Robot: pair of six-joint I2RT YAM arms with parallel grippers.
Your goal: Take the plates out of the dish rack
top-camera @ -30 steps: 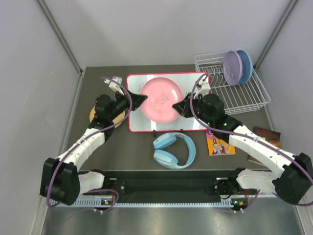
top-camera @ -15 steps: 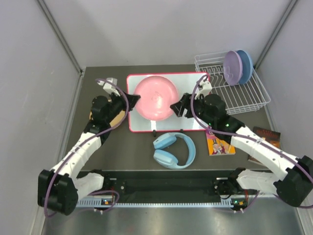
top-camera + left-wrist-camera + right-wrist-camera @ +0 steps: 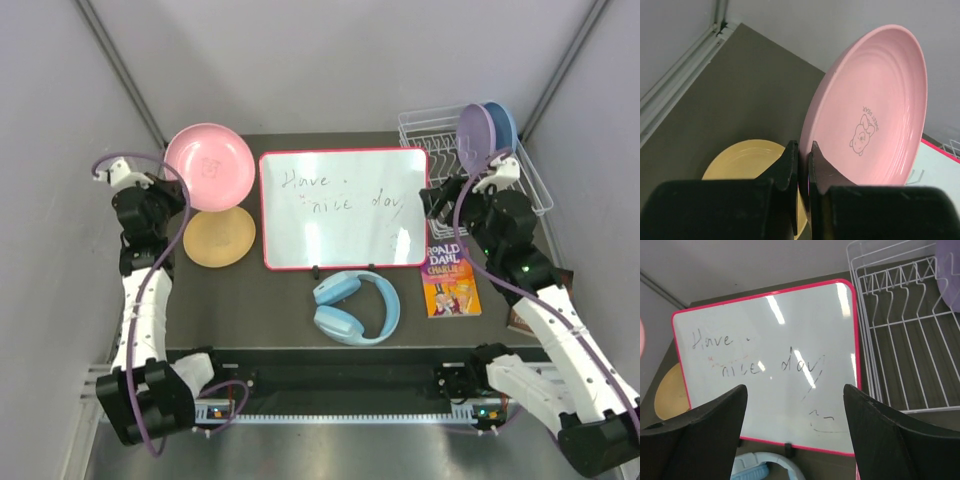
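The left pincer [image 3: 802, 150] is clamped together on the lower rim of the round pink plastic plate [image 3: 870, 110]. The plate stands tilted on edge and rises from the fingers toward 1 o'clock, its hollow face with a small cartoon print turned to the wrist camera. In the top view, this plate [image 3: 208, 167] hangs over the table's far left corner. The round yellow-orange plastic plate [image 3: 218, 238] lies flat on the table just in front of it, at about 4 o'clock from the left pincer [image 3: 176, 196].

The right pincer [image 3: 795, 390] has its fingers wide apart with nothing between them. It hovers over the right edge of the red-framed whiteboard [image 3: 345, 210]. From that pincer, the rectangular white wire dish rack [image 3: 520, 215] sits at 2 o'clock. At the rack's far end, near 1 o'clock, the round lilac-purple plate [image 3: 472, 137] and the round light-blue plate [image 3: 503, 130] stand upright, side by side.
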